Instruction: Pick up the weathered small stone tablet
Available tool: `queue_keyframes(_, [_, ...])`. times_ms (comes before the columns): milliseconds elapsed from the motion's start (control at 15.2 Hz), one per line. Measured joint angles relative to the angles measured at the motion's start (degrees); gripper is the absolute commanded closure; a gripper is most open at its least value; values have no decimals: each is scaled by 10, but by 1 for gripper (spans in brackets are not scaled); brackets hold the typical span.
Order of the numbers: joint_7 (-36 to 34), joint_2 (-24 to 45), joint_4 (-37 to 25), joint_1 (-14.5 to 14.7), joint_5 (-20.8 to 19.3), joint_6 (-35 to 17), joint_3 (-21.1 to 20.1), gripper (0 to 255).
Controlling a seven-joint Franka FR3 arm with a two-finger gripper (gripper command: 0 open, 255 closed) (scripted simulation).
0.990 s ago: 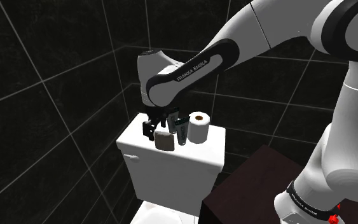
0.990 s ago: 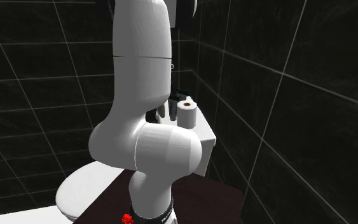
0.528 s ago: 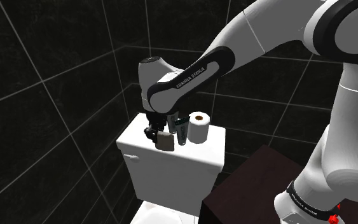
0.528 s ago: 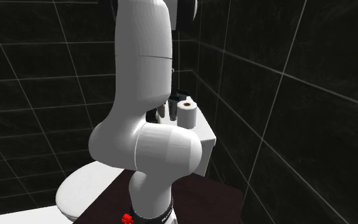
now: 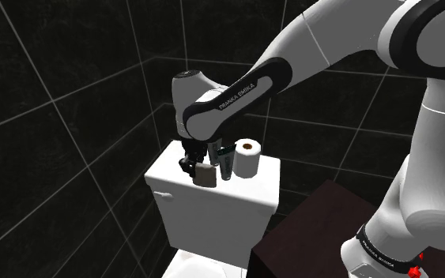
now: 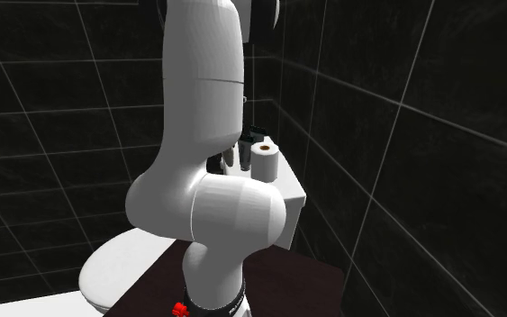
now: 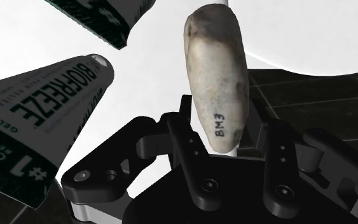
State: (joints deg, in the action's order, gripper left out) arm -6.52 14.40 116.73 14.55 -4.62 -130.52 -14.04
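Observation:
The small stone tablet (image 5: 205, 175) is a pale, worn grey-beige slab standing on edge on the white toilet tank lid (image 5: 164, 172), near its front. My black gripper (image 5: 190, 163) comes down on it from above, on the side toward the shoulder view's left. In the wrist view the tablet (image 7: 214, 76) runs away from the hand, marked "BM3", and its near end sits between the two fingers of the gripper (image 7: 231, 130), which is shut on it. The tablet still rests on the lid.
A Biofreeze tube (image 7: 50, 121) and a second tube (image 7: 101, 19) lie close beside the tablet. A toilet roll (image 5: 247, 158) stands beside them on the tank. Black tiled walls enclose the tank. The toilet seat (image 6: 116, 261) and the dark stand (image 5: 315, 229) are below.
The gripper came down a little onto the tablet and its fingers went from open to shut on it. The tablet has not moved.

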Motion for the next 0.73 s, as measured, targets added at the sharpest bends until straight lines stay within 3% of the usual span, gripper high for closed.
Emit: queue_keyframes(726, [10, -41, -27, -3, 15, 69, -4, 255])
